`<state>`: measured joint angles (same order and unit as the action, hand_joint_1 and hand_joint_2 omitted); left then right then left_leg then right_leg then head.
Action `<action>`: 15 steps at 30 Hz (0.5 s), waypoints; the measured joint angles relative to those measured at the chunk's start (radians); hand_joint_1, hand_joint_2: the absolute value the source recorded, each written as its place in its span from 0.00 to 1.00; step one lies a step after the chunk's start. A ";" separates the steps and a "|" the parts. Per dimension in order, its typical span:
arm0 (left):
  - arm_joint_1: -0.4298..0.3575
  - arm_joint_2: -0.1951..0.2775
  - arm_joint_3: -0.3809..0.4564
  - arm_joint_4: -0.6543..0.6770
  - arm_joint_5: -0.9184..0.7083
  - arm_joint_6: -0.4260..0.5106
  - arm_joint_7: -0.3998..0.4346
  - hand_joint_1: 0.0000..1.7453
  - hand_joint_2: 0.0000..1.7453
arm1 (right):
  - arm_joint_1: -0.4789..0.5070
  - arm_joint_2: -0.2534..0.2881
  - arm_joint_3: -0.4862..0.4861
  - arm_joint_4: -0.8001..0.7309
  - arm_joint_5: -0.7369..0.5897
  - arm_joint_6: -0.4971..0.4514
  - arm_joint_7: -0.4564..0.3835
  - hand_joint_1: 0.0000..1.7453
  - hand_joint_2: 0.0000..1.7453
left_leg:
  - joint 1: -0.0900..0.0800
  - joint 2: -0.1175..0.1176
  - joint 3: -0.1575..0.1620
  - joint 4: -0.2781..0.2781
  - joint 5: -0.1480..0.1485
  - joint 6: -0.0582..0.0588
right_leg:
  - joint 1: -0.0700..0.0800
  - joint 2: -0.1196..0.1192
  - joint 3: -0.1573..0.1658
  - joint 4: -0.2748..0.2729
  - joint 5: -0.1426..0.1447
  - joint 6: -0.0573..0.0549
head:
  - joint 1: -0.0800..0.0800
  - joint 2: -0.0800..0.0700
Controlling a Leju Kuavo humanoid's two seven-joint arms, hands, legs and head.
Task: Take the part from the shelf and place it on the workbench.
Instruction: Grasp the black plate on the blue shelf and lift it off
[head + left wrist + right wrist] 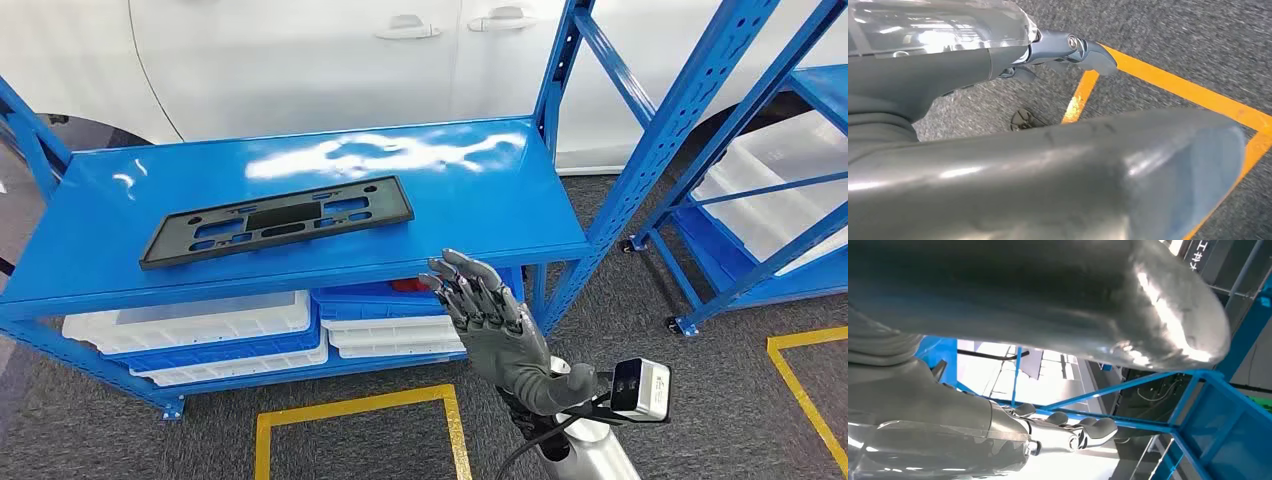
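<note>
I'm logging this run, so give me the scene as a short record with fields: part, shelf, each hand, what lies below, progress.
part: black flat frame, lying flat on the shelf top, untouched
shelf: blue rack; white bins on the level below
right hand: raised before the shelf's front edge, fingers spread, holding nothing, apart from the part
left hand: over grey carpet with yellow tape, holding nothing, fingers apart
background: white car behind the shelf
progress: part not yet picked
</note>
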<state>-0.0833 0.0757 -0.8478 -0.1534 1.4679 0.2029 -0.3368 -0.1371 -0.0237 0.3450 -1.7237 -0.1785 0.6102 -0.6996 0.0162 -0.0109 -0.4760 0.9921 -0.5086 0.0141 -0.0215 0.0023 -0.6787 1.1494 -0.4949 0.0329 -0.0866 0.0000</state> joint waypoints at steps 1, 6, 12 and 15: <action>0.001 0.000 0.000 0.000 0.000 0.000 0.000 0.00 0.00 | 0.000 0.000 0.000 0.000 0.000 0.000 0.000 0.00 0.00 | 0.000 0.000 0.004 0.000 -0.006 -0.003 | 0.000 -0.002 0.006 -0.037 0.040 -0.002 | 0.000 0.000; -0.006 0.000 -0.002 0.001 0.000 0.001 0.000 0.00 0.00 | 0.004 -0.004 0.001 0.000 0.002 -0.002 0.002 0.00 0.00 | -0.002 0.003 0.032 0.003 -0.037 -0.033 | 0.011 -0.001 0.019 -0.110 0.088 -0.044 | 0.001 0.000; -0.011 0.000 -0.006 0.001 0.000 -0.003 -0.001 0.00 0.00 | 0.004 -0.006 0.007 -0.004 0.008 -0.002 0.002 0.00 0.00 | 0.003 0.006 -0.121 0.260 -0.116 -0.050 | 0.015 0.002 0.076 -0.123 0.049 -0.075 | 0.001 0.000; -0.006 0.001 -0.008 0.001 0.000 -0.003 -0.001 0.00 0.00 | 0.004 -0.006 0.012 -0.003 0.018 0.000 0.002 0.00 0.00 | 0.001 0.006 -0.166 0.231 -0.074 -0.042 | 0.023 0.007 0.112 -0.123 0.022 -0.077 | 0.001 0.000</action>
<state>-0.0897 0.0765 -0.8557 -0.1521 1.4679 0.1999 -0.3380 -0.1333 -0.0298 0.3572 -1.7266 -0.1605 0.6099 -0.6976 0.0176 -0.0051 -0.6424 1.2229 -0.5825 -0.0280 0.0017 0.0093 -0.5665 1.0261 -0.4734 -0.0443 -0.0855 0.0000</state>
